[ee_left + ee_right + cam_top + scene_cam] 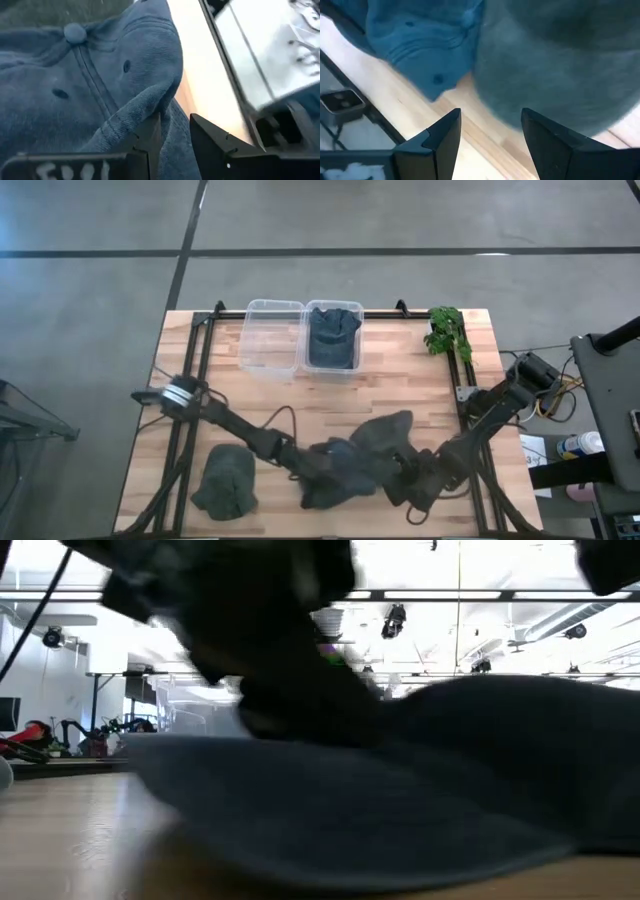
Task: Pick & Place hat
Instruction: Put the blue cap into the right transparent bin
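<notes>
Between the left gripper's (172, 137) fingers sits a fold of the blue hat (340, 465), pinched at the table's (400, 370) near edge. Just beside it, the right gripper (490, 135) hovers with fingers spread, empty, above a grey hat (385, 432).

Low view: blurred dark arm (250, 630) and hat (400, 810) fill much of picture, hide part of table behind. High view: left gripper (318, 467) buried among hats, fingers unseen. Green hat (225, 483) clear of near edge.
</notes>
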